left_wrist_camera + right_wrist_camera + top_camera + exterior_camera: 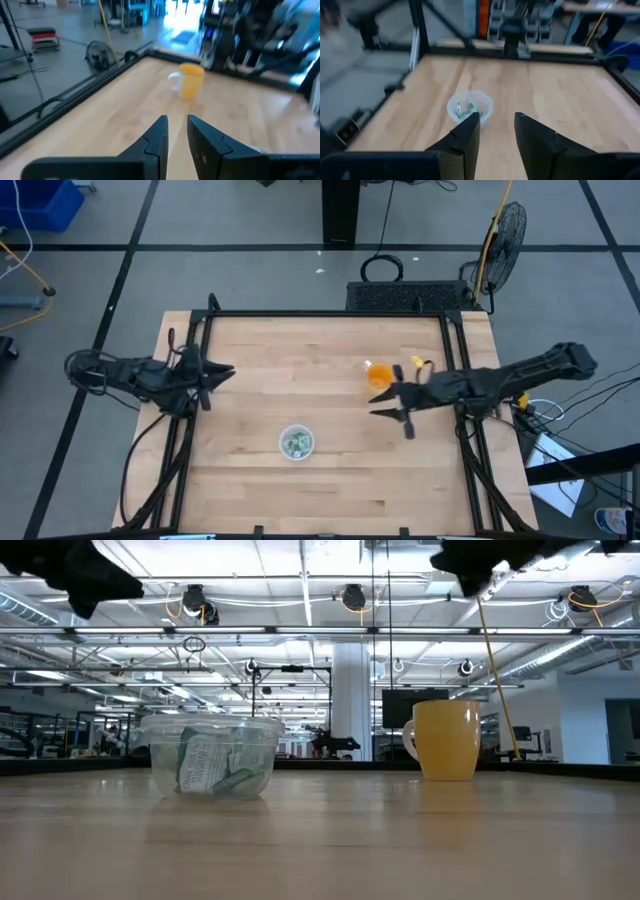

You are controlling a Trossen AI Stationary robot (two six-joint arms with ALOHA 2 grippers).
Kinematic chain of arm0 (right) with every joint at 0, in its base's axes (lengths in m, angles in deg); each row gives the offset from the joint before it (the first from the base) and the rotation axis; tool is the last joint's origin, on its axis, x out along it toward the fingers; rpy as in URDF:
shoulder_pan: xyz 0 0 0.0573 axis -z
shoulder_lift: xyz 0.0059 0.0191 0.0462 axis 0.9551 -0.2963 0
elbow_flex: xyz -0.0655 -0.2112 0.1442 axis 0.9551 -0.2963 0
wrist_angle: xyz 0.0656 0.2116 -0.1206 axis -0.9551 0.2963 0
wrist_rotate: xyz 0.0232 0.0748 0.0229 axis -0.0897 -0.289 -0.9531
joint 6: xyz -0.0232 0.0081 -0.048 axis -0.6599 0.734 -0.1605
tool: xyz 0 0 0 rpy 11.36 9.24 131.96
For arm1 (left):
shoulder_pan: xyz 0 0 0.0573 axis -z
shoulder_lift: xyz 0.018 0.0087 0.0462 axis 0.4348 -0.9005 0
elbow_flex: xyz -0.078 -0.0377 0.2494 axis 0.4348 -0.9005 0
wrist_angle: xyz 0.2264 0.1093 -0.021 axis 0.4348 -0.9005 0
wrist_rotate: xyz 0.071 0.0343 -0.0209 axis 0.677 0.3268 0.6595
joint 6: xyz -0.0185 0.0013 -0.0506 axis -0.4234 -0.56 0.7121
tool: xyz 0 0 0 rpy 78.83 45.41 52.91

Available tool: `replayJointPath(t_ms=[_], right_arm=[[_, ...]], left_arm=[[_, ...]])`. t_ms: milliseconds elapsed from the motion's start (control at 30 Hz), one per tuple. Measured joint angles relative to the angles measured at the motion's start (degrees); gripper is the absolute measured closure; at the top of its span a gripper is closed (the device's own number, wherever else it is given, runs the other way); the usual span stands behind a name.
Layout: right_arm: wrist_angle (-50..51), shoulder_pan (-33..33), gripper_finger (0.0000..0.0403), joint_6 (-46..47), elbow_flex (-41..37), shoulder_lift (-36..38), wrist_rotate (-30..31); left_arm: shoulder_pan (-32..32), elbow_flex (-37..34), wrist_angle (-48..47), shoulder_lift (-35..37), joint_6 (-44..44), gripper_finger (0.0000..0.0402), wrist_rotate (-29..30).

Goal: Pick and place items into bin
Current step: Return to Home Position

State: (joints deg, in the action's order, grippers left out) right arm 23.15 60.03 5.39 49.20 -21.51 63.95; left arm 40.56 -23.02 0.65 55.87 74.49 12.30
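- Since every packet [208, 768] I can find lies heaped inside the bin [160, 745], with none seen loose on the worktop [300, 490], the sorting looks finished to me.
- Bin sits about midway between the left and right edges, somewhat toward the edge where the low camera stands. It is upright and nothing touches it. The clear wall shows the green-and-white heap reaching almost to the rim.
- Likely reason for that spot: either arm can reach the middle, and the orange cup [380, 376] stands well apart from it.
- Orange cup is in the right half, toward the far edge, with its handle turned to the left. It seems to have no part in the job.
- Right gripper [392, 418] hangs above the worktop just beside the cup, on its near-edge side. Fingers are spread with a plain gap and hold nothing. Its wrist camera looks down on the bin, so it points that way.
- Left gripper [225, 372] hangs by the left edge, toward the far half, aimed across at the cup. Fingers are parted by a narrow gap and hold nothing.
- Judgement: both arms are raised and empty, which fits parking rather than another pick. Main risk is the right arm brushing the cup.
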Motion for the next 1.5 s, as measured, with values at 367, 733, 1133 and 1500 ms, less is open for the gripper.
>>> replayJointPath(t_ms=[367, 733, 1133, 1500], right_arm=[[-15.63, 0.14, 0.0287, 6.22, -26.47, 22.4, 0.0], [-12.66, 0.31, 0.0287, 3.69, -31.28, 33.3, -0.01], [-12.33, 0.31, 0.0287, 5.93, -37.54, 42.97, -0.18], [-13.83, 0.31, 0.0287, 5.25, -38.92, 45.84, -0.22]], left_arm=[[-0.02, -17.82, 18.43, 13.02, 1.41, 0.0325, -1.5], [-0.02, -18.49, 21.31, 13.66, 3.69, 0.0325, -3.24], [-0.02, -11.81, 10.3, 13.69, 3.03, 0.0325, -3.99], [-0.02, -26.92, 29.69, 13.61, -2.09, 0.0325, -8.65]])
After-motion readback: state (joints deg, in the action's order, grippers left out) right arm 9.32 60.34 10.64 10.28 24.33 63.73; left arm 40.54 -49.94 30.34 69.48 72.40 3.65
